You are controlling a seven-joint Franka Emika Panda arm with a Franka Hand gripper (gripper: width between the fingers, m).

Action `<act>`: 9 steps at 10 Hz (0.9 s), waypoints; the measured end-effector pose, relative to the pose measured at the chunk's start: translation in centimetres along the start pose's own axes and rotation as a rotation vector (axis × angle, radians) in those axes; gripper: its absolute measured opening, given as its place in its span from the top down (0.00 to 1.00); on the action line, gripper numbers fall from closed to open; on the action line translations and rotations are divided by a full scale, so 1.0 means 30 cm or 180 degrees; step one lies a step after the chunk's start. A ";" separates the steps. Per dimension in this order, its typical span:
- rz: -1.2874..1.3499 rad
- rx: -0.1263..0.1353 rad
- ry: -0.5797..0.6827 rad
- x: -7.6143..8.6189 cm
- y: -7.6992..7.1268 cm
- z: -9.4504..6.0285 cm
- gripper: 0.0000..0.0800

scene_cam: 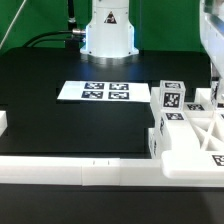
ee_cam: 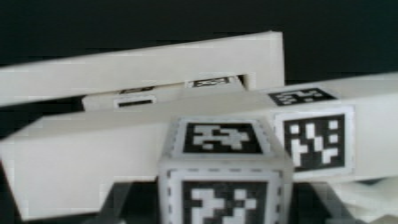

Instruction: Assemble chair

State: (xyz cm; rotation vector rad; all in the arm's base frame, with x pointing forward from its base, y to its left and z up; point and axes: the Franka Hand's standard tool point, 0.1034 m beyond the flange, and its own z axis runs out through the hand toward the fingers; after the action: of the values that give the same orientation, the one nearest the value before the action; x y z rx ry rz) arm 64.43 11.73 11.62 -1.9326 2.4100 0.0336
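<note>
Up close, we see the white tagged chair pieces point(scene_cam: 185, 125) clustered on the black table point(scene_cam: 60, 120) at four o'clock in the exterior view, beside the marker board point(scene_cam: 95, 91). Our gripper's jaws are partly open, most likely holding a part.

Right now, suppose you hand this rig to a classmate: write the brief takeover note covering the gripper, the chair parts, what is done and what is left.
Gripper: at the exterior view's right edge; partly open, most likely holding a part. The wrist view is filled by tagged white pieces very close up.
Chair parts: clustered at the exterior view's right, against the front border rail; an X-braced frame lies among the tagged blocks.
Marker board: flat on the table, mid-scene.
Done: parts gathered at the right; whether any are joined cannot be told.
Left: no finished chair stands yet, so assembly remains.
</note>
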 end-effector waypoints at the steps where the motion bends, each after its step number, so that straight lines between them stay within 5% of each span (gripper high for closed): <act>1: -0.0012 0.0002 0.0000 0.000 -0.001 -0.001 0.64; 2: -0.0096 -0.0001 0.0001 0.000 0.000 0.002 0.64; 4: -0.0187 -0.0001 0.0001 -0.002 -0.001 0.003 0.31; 6: -0.0656 -0.0004 0.0006 -0.001 0.000 0.006 0.21; 9: -0.1312 -0.0022 0.0006 -0.008 0.001 0.006 0.19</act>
State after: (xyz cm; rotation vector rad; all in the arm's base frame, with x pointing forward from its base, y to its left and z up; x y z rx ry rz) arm 64.46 11.97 11.45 -2.3869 1.9650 0.0226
